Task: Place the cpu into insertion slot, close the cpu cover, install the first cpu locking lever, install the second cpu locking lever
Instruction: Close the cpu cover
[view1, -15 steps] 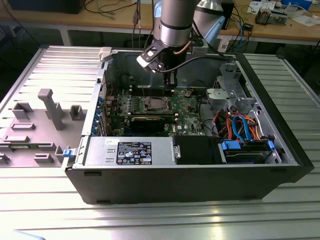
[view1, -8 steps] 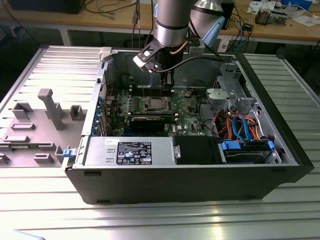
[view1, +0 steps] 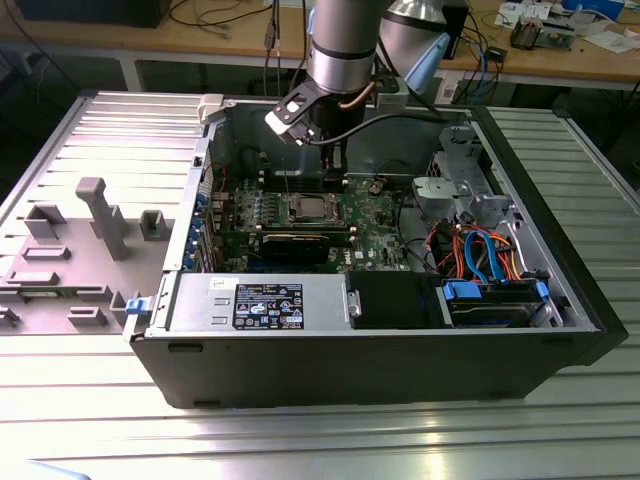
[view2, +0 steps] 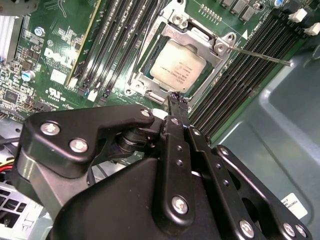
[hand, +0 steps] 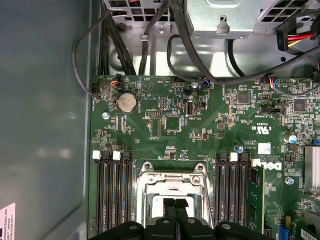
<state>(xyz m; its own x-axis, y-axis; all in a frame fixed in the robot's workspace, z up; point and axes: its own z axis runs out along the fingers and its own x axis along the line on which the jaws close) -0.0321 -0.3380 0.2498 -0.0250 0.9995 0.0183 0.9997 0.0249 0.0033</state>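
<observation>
Just left of centre in the exterior view, the cpu lies framed by the cpu cover, slightly down-left of the gripper, whose tips are pinched together, empty.

cpu under cpu cover, on motherboard

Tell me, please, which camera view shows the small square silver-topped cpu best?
The second wrist view: the cpu lies close and unobstructed within the thin silvery metal cpu cover. In the first wrist view the black gripper hides much of it; the exterior view shows it small and distant.
</observation>
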